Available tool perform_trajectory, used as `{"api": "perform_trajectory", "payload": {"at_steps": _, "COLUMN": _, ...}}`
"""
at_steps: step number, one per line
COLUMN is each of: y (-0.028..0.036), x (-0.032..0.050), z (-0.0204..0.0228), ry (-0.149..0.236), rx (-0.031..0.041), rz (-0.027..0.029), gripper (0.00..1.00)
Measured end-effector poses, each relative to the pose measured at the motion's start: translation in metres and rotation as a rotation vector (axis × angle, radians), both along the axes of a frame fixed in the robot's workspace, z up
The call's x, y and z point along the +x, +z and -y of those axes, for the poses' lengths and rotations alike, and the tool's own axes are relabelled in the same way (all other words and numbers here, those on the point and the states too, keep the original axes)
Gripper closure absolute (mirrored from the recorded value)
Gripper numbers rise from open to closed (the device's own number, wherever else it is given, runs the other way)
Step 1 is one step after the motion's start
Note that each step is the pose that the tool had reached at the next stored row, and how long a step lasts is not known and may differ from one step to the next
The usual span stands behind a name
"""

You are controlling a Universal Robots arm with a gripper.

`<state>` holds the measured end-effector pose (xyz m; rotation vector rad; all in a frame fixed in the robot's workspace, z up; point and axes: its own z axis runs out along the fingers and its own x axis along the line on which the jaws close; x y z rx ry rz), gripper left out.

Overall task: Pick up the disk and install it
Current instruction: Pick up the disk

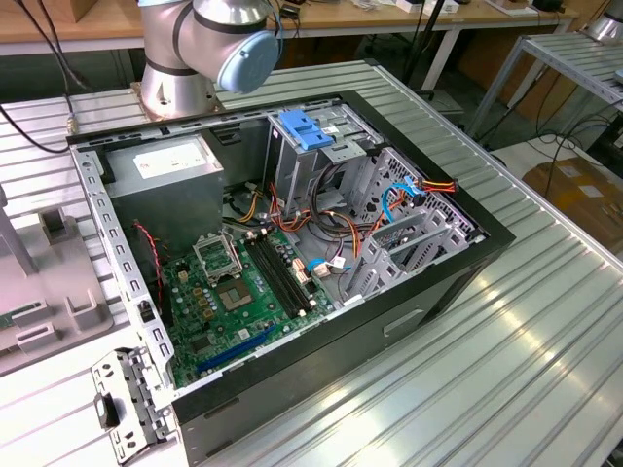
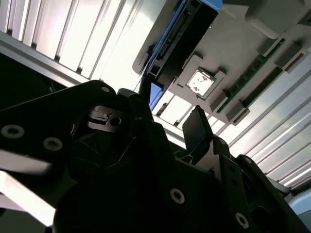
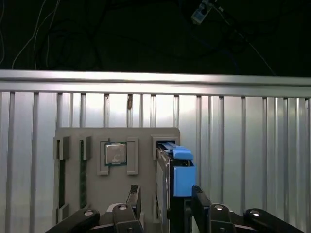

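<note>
The disk (image 3: 179,177), thin grey metal with a blue rail, is stood on edge in a grey holder (image 3: 146,141); the gripper (image 3: 165,196) is spread open around it, nothing clamped.

The silver worktop (image 1: 516,321) of ribbed aluminium profiles carries a black open-sided metal computer case (image 1: 321,375) lying flat near its middle. At the exterior view's left, a grey moulded plastic holder block (image 1: 49,282) rests on the ribs, apart from the case. The arm's round silver base (image 1: 170,92) stands behind the case.
</note>
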<state>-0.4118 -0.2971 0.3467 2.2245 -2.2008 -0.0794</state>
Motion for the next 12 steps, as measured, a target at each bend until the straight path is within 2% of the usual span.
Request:
{"api": "perform_trajectory", "payload": {"at_steps": 4, "y": -0.0074, "x": 0.0, "z": -0.0084, "ry": 0.002, "rx": 0.0027, "rz": 0.0003, "gripper": 0.46}}
{"api": "perform_trajectory", "payload": {"at_steps": 12, "y": -0.0216, "x": -0.0003, "z": -0.0101, "ry": 0.008, "rx": 0.0027, "rz": 0.0001, "gripper": 0.46}}
